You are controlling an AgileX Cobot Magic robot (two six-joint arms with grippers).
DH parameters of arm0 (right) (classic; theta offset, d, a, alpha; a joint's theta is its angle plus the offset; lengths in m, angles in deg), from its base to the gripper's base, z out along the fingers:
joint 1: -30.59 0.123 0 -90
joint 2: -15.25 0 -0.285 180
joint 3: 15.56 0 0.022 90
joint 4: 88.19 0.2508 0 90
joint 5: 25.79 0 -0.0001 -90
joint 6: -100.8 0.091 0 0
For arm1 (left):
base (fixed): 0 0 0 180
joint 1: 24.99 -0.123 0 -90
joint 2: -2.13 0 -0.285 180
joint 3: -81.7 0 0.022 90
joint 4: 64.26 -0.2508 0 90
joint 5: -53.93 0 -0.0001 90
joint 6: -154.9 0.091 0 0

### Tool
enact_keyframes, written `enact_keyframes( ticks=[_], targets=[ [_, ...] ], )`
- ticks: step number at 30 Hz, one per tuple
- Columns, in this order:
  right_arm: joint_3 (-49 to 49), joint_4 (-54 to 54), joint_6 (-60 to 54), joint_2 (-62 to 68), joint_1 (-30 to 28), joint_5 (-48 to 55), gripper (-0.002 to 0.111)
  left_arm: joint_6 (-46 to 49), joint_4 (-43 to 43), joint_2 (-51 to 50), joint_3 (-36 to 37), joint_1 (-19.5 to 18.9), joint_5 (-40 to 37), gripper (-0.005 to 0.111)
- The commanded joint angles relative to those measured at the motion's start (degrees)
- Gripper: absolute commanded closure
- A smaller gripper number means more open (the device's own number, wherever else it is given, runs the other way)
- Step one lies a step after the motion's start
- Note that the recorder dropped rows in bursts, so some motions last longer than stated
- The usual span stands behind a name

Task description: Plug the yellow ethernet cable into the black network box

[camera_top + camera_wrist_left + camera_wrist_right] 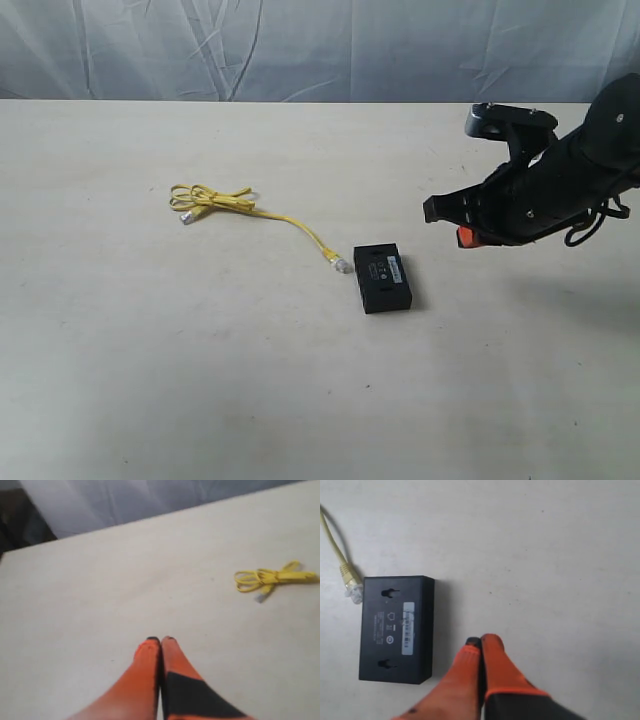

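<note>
The black network box (383, 277) lies flat mid-table, white label up, and shows too in the right wrist view (395, 628). The yellow ethernet cable (262, 213) runs from a loose bundle at the left to a clear plug (343, 266) resting just off the box's left side (353, 591). The bundle appears in the left wrist view (272, 576). My right gripper (463, 238) hovers to the right of the box, shut and empty (481, 641). My left gripper (160, 640) is shut on nothing, well away from the bundle; it does not show in the exterior view.
The cream tabletop (200, 380) carries only the cable and box. A wrinkled grey-blue backdrop (300, 50) hangs behind the table's far edge.
</note>
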Motion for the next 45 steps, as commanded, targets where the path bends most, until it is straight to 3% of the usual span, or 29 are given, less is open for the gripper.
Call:
enact_keyframes(
  ticks=[1,4,6,12,17,22,24,29,34,45],
  targets=[
    [-0.2,-0.2,-0.5,-0.4,-0.3,-1.7,0.109,28.5,21.6,-12.9,-1.6,0.7,-0.6,0.107],
    [-0.2,-0.2,-0.5,0.0,-0.3,-3.2,0.109,40.7,29.5,-20.7,-3.6,4.1,-2.0,0.107],
    [-0.2,-0.3,-0.5,0.5,-0.3,-3.6,0.109,43.3,29.7,-25.0,-5.9,7.5,-2.0,0.107],
    [-0.2,-1.1,-0.5,3.0,-0.3,-3.7,0.109,43.9,23.9,-38.3,-17.3,17.5,-1.6,0.107],
    [-0.2,-1.2,-0.5,4.8,-0.3,-4.6,0.109,47.6,14.8,-54.5,-36.6,26.2,-5.4,0.107],
    [-0.3,-2.0,-0.5,4.8,-0.3,-4.8,0.109,48.3,4.2,-67.8,-52.0,29.7,-16.3,0.107],
    [-0.3,-2.1,-0.5,4.8,-0.3,-4.9,0.109,52.4,4.2,-71.1,-55.2,30.2,-19.7,0.107],
    [-0.7,-2.1,-0.5,4.8,-0.3,-5.7,0.109,58.9,5.3,-75.4,-56.8,33.5,-22.9,0.107],
    [-0.7,-2.1,-0.5,4.9,-0.3,-5.6,0.109,60.8,5.2,-76.9,-56.8,36.0,-20.4,0.107],
    [-0.7,-2.1,-0.5,4.9,-0.3,-5.6,0.109,66.2,3.7,-79.5,-56.8,37.2,-16.9,0.102]
  ],
)
